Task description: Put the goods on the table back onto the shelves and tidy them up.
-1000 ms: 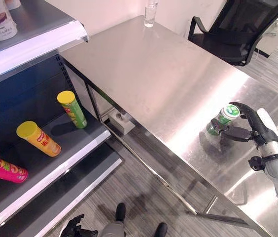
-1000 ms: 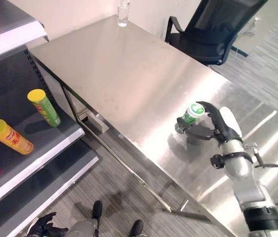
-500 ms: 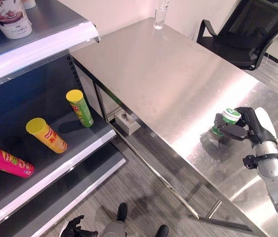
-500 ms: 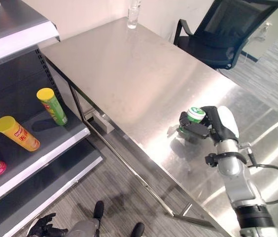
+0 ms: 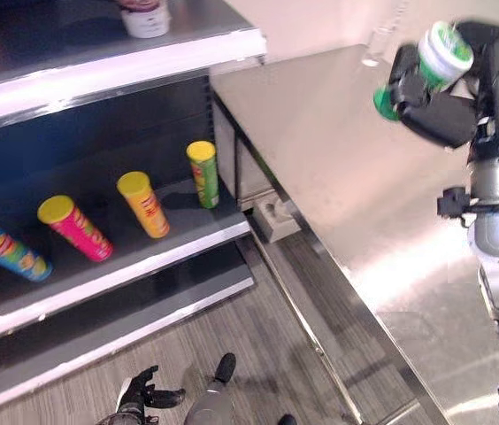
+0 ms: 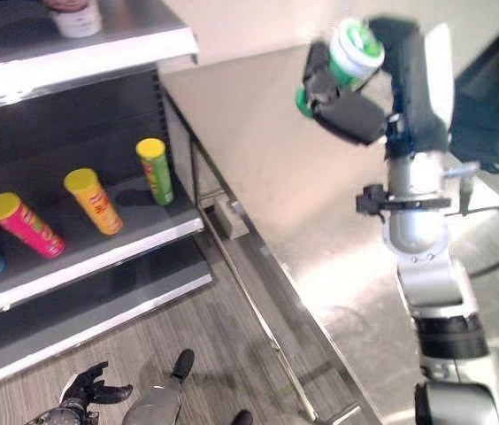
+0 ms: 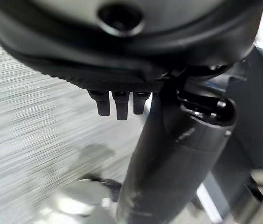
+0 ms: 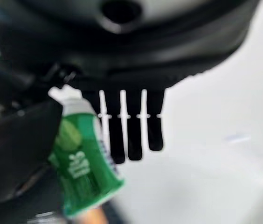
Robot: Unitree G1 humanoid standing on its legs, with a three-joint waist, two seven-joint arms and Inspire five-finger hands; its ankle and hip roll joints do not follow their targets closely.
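The right robot hand [image 5: 444,106] grasps the green can [image 5: 426,66] between thumb and fingers, high above the worktop [image 5: 338,168] and beside the shelves [image 5: 108,266]. The left robot hand [image 5: 139,398] hangs low with relaxed fingers. Because the can sits tilted in the grasp, it may slip out or fall over when placed on a shelf.

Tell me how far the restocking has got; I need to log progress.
Done: four tall cans stand on the middle shelf, and a cup sits on the top shelf. In hand: the right hand holds a green and white can raised above the table. Left: placing that can. The left hand hangs low, idle.
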